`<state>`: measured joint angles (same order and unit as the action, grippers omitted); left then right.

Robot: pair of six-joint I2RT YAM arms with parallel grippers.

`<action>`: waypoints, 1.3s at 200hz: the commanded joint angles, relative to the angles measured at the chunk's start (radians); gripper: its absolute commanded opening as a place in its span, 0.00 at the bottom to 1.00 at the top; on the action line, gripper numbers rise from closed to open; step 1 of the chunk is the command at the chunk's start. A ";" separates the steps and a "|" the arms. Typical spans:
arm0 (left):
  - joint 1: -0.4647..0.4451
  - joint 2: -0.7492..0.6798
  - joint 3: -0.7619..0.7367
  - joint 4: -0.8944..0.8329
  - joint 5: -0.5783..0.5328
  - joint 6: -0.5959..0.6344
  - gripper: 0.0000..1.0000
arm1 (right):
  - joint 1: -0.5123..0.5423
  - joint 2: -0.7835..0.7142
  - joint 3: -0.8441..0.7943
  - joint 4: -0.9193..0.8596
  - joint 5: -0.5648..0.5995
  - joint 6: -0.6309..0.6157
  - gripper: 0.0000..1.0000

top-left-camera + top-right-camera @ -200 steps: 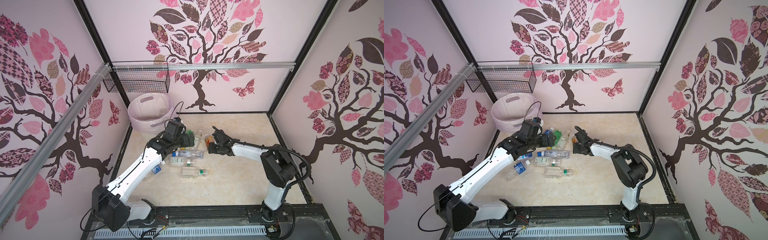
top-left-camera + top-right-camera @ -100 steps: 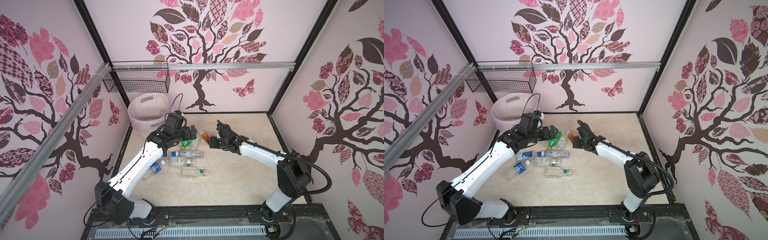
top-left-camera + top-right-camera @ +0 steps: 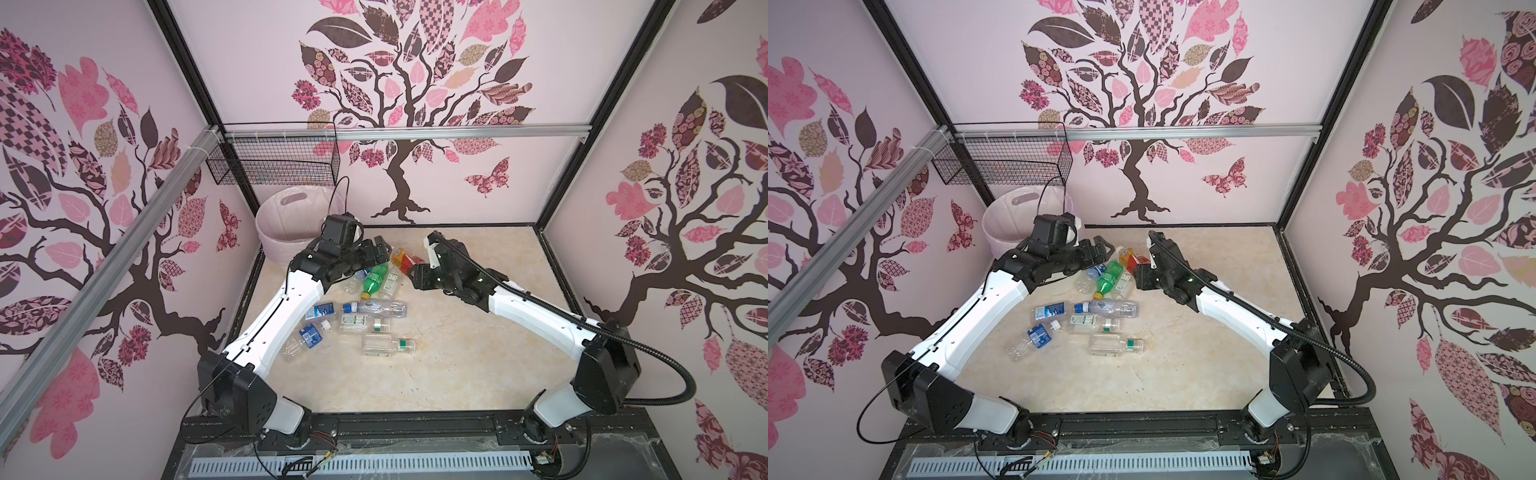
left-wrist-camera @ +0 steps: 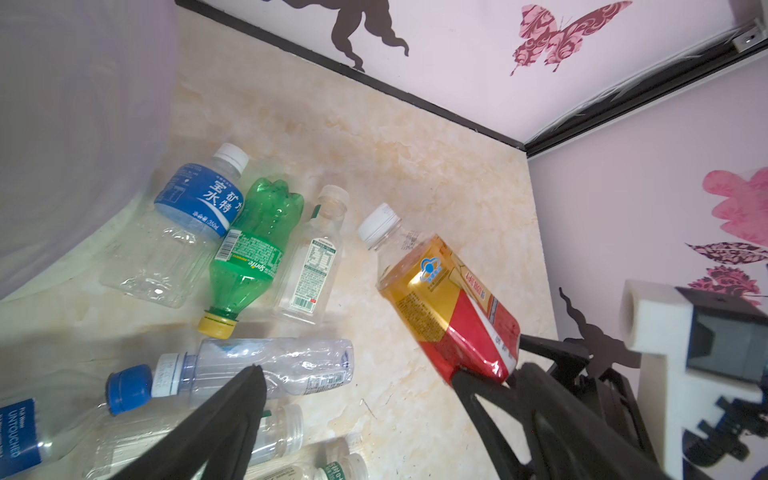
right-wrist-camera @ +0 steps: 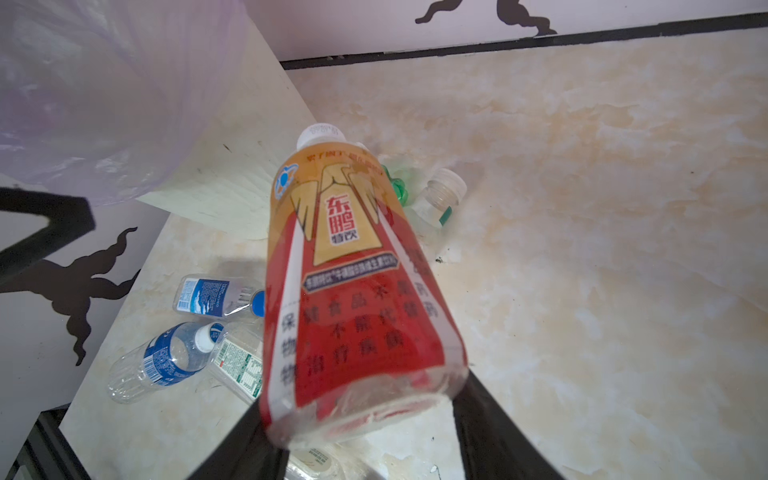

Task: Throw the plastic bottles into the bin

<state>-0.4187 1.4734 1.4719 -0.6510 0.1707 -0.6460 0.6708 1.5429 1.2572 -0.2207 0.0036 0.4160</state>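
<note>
**Bench** (image 3: 457, 374): beige marbled surface. Both arms reach in from the near edge and meet over the far half.

**Bin** (image 3: 272, 237): pale pink-white tub, upright in the far left corner of the bench, with a thin liner showing at the rim. It is seen in both top views (image 3: 998, 239). A black wire mesh basket (image 3: 270, 166) hangs on the wall above it.

**Left tool** (image 3: 381, 249): jaws spread wide, with nothing between them. It hovers just in front of the bin, over the far end of the bottle cluster, and points toward the right tool.

**Right tool** (image 3: 413, 271): jaws closed on the base end of the orange-red bottle (image 3: 401, 259). In the right wrist view the bottle (image 5: 353, 291) is tilted and clear of the bench. Its white cap points toward the left tool, close to it but not touching.

**Other plastic bottles** (image 3: 353, 322): these lie on their sides in a loose cluster on the bench between the arms, near the bin but outside it.
- The green Sprite bottle (image 4: 253, 253), yellow-capped, lies between a blue-labelled clear bottle (image 4: 195, 203) and a narrow clear bottle (image 4: 311, 262).
- A crumpled blue-capped bottle (image 4: 249, 370) lies crosswise just past the yellow cap.
- A green-banded clear bottle (image 3: 384, 345) sits nearest the front.
</note>
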 commanded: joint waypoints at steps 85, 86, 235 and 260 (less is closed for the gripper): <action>0.006 0.035 0.020 0.128 0.068 -0.212 0.96 | 0.008 -0.110 0.063 0.055 -0.020 0.007 0.57; 0.006 0.035 0.019 0.130 0.068 -0.215 0.96 | 0.007 -0.112 0.063 0.055 -0.020 0.007 0.57; -0.020 0.095 -0.010 0.270 0.133 -0.358 0.83 | 0.041 -0.108 0.066 0.128 -0.057 0.007 0.56; -0.034 0.104 -0.010 0.266 0.131 -0.347 0.77 | 0.040 -0.106 0.062 0.131 -0.052 0.009 0.56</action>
<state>-0.4377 1.5616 1.4845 -0.4110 0.2920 -0.9985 0.7040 1.4723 1.2762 -0.1162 -0.0418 0.4229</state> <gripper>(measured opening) 0.798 0.562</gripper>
